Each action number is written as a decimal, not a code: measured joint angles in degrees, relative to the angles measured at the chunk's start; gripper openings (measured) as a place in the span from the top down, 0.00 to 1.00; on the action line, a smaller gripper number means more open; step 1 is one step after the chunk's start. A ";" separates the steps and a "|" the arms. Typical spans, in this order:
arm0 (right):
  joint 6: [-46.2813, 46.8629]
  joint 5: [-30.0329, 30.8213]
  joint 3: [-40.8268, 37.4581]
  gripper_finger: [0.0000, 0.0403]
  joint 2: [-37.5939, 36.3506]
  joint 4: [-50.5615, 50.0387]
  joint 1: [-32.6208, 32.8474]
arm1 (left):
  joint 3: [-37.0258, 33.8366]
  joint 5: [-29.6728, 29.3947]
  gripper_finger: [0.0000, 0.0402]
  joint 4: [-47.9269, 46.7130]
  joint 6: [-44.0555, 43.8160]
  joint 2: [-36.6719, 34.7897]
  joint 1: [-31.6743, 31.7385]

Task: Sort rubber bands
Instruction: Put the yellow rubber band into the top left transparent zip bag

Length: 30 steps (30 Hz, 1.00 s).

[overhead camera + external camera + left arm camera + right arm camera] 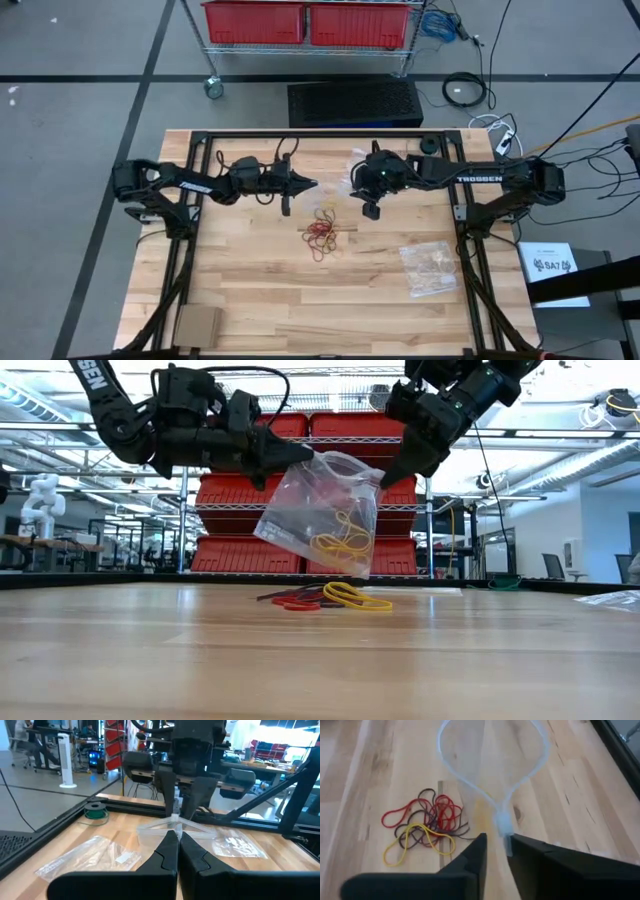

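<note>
Left claw pinches the clear bag; right claw is open at its rim. Bag may sag shut, spilling bands onto the rubber bands below.

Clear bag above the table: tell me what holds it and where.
The clear bag hangs between both arms, only the left pinching its top rim: left end effector on one side, right end effector open on the other.
</note>
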 joint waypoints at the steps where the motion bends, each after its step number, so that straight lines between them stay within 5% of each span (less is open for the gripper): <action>1: 0.00 0.01 0.00 0.79 0.00 -0.19 -0.04 | 0.00 0.04 1.00 0.00 0.00 0.00 0.17; 15: 1.73 0.31 0.00 0.50 -5.07 -6.65 -0.61 | 0.00 0.79 1.00 0.02 0.07 0.00 1.94; 21: 1.04 -0.97 0.00 0.49 -5.37 -7.64 1.70 | 0.00 1.72 1.00 0.22 0.11 0.00 2.61; 30: -0.22 -2.04 0.00 0.53 6.18 -2.50 7.91 | 0.00 3.93 1.00 -0.12 1.10 -3.44 4.66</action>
